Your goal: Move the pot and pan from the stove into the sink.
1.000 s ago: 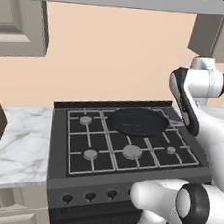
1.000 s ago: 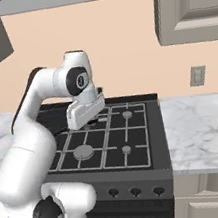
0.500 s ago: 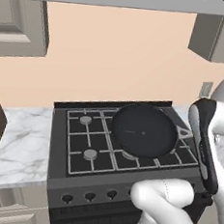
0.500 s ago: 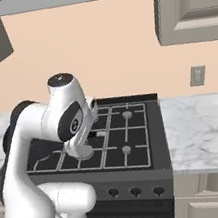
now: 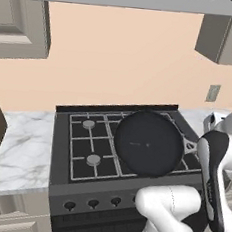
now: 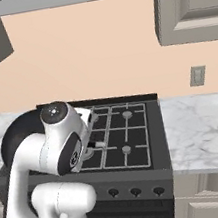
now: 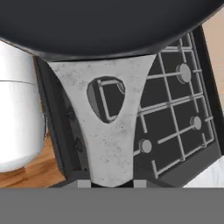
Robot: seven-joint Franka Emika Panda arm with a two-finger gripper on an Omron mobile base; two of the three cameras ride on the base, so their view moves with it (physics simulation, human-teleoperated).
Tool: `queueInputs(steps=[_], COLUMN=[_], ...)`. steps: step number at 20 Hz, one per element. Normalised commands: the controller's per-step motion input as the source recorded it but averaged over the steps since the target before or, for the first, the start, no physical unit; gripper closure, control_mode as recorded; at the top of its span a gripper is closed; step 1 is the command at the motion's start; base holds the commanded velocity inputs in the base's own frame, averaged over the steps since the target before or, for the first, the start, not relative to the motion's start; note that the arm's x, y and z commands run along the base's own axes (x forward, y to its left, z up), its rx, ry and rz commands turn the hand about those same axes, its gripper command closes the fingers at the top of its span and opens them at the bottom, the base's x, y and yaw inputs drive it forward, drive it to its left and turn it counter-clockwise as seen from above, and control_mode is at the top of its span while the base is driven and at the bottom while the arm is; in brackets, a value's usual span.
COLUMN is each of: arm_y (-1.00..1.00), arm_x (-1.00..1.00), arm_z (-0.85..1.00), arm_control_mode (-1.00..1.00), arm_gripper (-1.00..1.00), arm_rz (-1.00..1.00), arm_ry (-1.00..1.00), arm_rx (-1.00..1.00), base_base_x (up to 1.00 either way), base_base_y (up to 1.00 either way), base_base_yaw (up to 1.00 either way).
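Pan [image 5: 148, 142] up off the grates, hanging above the right half of the stove [image 5: 79, 149], toward its front edge. In the hand view its black body [image 7: 105, 22] fills the top and its handle, which looks speckled grey from here [image 7: 109, 131], runs down between the finger tips, so the gripper [image 7: 109, 183] reads as clamped on the pan by the handle; the tips themselves barely show.

Right base view: pan rim [image 6: 14, 135] pokes out behind the arm, over the stove's left front corner.

Pot and sink: cannot place either from here.

Judgement: carry step, pan first. A held handle with the whole dish cantilevered off it wants a slow swing and a level wrist, or the pan may droop or twist in the grip. Keep it high enough to clear the grates and the counter edge beside the stove.
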Motion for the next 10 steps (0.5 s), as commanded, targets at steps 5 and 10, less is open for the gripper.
queueInputs(steps=[5, 10], arm_y=[0.00, 0.00], arm_x=[0.00, 0.00], arm_z=[0.00, 0.00], arm_control_mode=[1.00, 1.00], arm_gripper=[1.00, 1.00], arm_rz=[0.00, 0.00], arm_ry=[0.00, 0.00], arm_rx=[0.00, 0.00], base_base_x=[-0.75, -0.61], base_base_y=[-0.12, -0.24], base_base_yaw=[0.04, -0.05])
